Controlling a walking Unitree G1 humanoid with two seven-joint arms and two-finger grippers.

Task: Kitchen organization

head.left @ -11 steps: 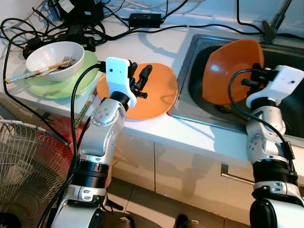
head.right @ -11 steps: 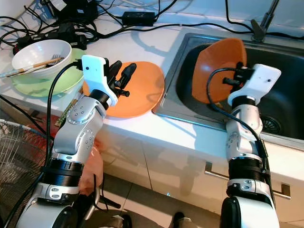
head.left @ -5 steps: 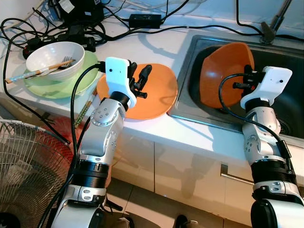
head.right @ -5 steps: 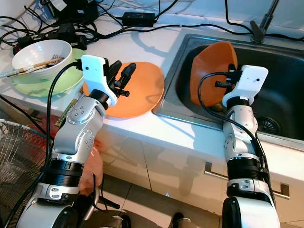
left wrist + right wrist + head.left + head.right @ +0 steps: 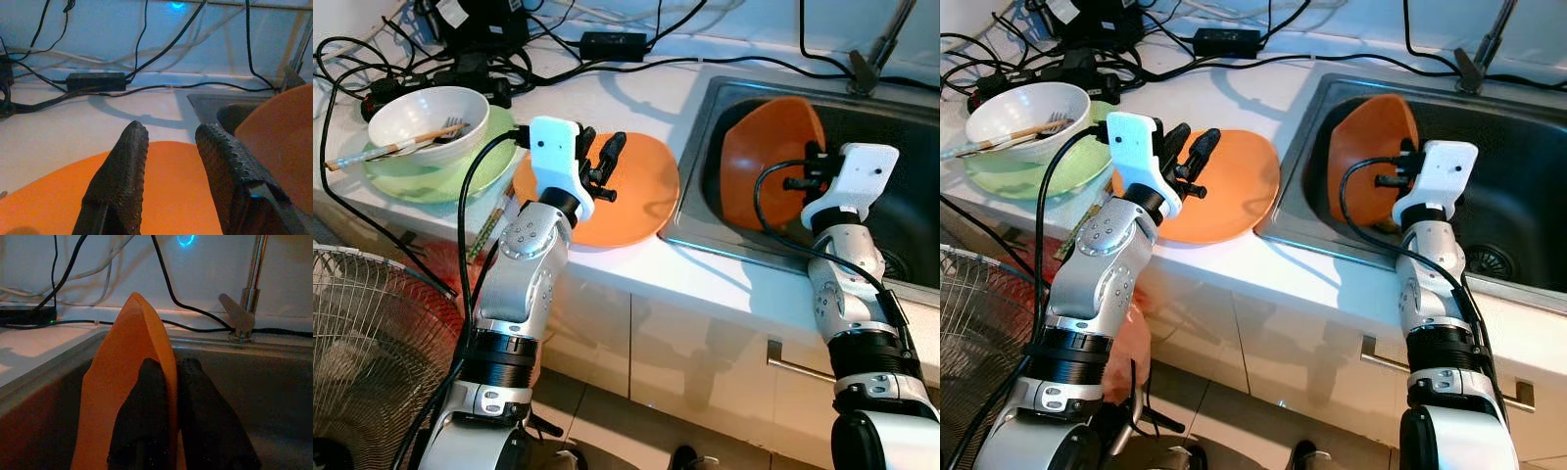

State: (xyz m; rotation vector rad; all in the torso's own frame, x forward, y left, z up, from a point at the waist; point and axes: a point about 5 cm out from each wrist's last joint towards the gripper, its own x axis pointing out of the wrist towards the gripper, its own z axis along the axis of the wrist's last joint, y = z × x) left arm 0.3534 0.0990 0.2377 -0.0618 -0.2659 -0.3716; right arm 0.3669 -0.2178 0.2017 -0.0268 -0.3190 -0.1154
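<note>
Clearly, the right gripper [image 5: 166, 382] pinched the rim of the tilted orange plastic bowl [image 5: 764, 162] inside the steel sink [image 5: 901, 117]; it could slip and bang. The left gripper [image 5: 171, 161], fingers apart, hovered over the flat orange plate [image 5: 641, 191].

Orange plate [image 5: 631, 191] on white worktop [image 5: 636, 98]; second orange plate [image 5: 764, 157] against dark grey steel sink [image 5: 1518, 196]. White bowl [image 5: 426, 113] on pale green plate [image 5: 431, 176]. Black cables [image 5: 509, 59]. Black, knobbly-textured fingers [image 5: 122, 171]; silver arms with white wrist housings. Pale cream cabinet fronts [image 5: 685, 352].
</note>
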